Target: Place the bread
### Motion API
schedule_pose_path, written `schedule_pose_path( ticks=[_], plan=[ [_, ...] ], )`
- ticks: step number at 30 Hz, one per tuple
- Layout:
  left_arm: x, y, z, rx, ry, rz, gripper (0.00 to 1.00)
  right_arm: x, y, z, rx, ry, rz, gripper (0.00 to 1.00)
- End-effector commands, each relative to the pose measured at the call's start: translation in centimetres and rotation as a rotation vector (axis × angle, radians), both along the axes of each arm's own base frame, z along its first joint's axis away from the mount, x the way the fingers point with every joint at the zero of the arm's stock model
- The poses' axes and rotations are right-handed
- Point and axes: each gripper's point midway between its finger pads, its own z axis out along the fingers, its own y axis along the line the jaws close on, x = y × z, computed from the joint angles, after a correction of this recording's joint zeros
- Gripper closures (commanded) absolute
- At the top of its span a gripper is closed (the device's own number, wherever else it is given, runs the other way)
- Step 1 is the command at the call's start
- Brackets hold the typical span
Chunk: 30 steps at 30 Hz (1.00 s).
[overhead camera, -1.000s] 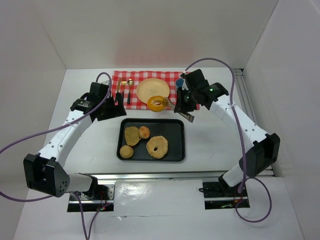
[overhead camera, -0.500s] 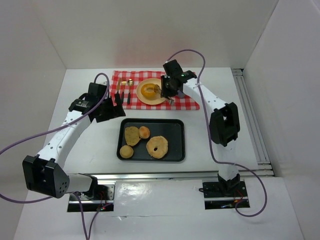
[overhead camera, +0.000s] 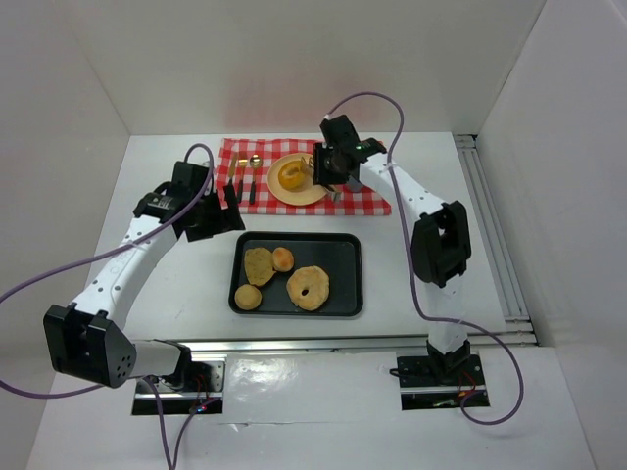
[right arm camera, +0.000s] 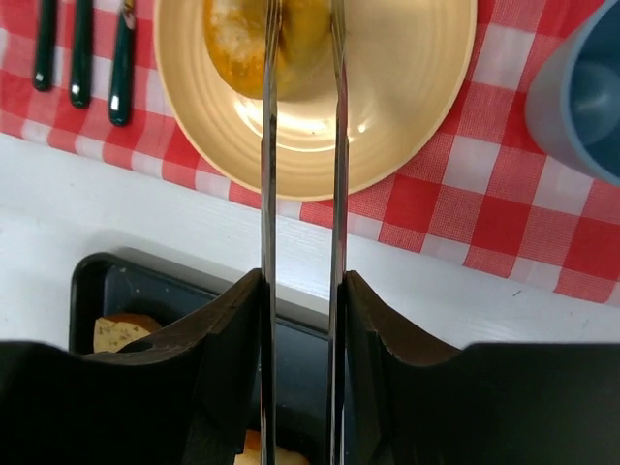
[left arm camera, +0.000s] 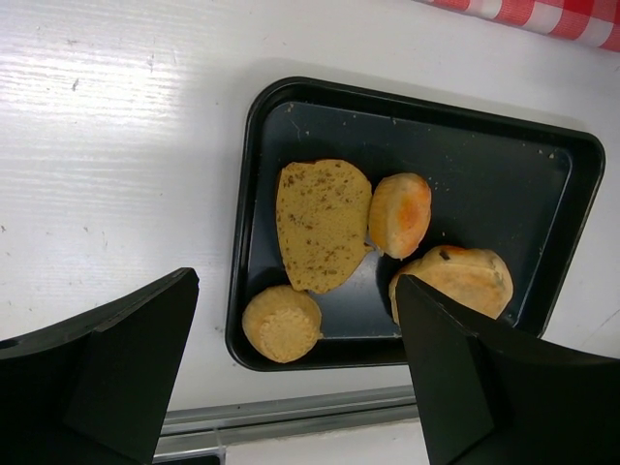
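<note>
My right gripper (overhead camera: 330, 172) (right arm camera: 301, 291) is partly open around a pair of metal tongs (right arm camera: 268, 174). The tong tips are open around a golden ring-shaped bread (overhead camera: 289, 174) (right arm camera: 291, 39) that rests on the yellow plate (overhead camera: 306, 192) (right arm camera: 407, 107) on the red checked cloth (overhead camera: 367, 201). My left gripper (overhead camera: 229, 204) (left arm camera: 300, 387) is open and empty, above the left end of the black tray (overhead camera: 345, 257) (left arm camera: 542, 194). The tray holds a bagel (overhead camera: 308, 287), a flat slice (left arm camera: 322, 223), a small bun (left arm camera: 400, 213) and a round biscuit (left arm camera: 281, 325).
Dark-handled cutlery (overhead camera: 245, 181) (right arm camera: 82, 48) lies on the cloth left of the plate. A blue cup (right arm camera: 581, 87) stands right of the plate. White walls enclose the table on three sides. A metal rail (overhead camera: 343, 345) runs along the near edge.
My right gripper carried the ring bread in the tongs from over the plate's near edge inward onto the plate, then shifted it slightly further left. The left arm has barely moved.
</note>
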Motion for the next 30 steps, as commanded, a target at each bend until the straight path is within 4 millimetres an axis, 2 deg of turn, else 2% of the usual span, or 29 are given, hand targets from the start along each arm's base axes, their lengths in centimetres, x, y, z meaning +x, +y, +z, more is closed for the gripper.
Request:
schedule_pose_path(
  ticks=[1, 4, 6, 10, 13, 19, 22, 23, 26, 30],
  plan=[
    [1.2, 0.0, 1.9, 0.002, -0.052, -0.01, 0.04, -1.0, -1.6, 8.2, 0.047, -0.171, -0.012, 0.56],
    [1.4, 0.0, 1.9, 0.002, -0.052, -0.01, 0.04, -3.3, -1.7, 8.2, 0.039, -0.153, 0.009, 0.49],
    [1.4, -0.5, 1.7, -0.024, -0.034, -0.009, 0.02, -5.7, -1.8, 8.0, 0.036, -0.145, 0.032, 0.46],
    [1.3, -0.9, 1.2, -0.049, -0.025, -0.013, 0.02, -9.3, -3.3, 6.5, 0.028, -0.103, 0.029, 0.46],
    [1.3, -0.8, 1.4, -0.044, -0.036, -0.008, 0.02, -12.0, -1.5, 6.6, 0.085, -0.076, 0.123, 0.46],
    [1.0, -0.2, 1.0, -0.034, -0.029, 0.007, 0.02, -20.2, 2.7, 3.6, 0.106, 0.066, 0.332, 0.46],
    [0.9, -0.2, 1.7, -0.045, -0.048, 0.015, 0.02, -22.7, 4.0, 2.6, 0.083, 0.095, 0.371, 0.44],
    [0.7, -0.2, 1.3, -0.043, -0.039, 0.015, 0.02, -23.3, 4.1, 2.1, 0.073, 0.107, 0.383, 0.42],
    [0.5, -0.2, 2.1, -0.054, -0.063, 0.022, 0.02, -23.9, 4.7, 1.4, 0.066, 0.114, 0.382, 0.41],
    [0.0, 0.1, 2.2, -0.047, -0.066, 0.028, 0.02, -23.5, 4.6, 0.5, 0.015, 0.099, 0.359, 0.41]
  ],
)
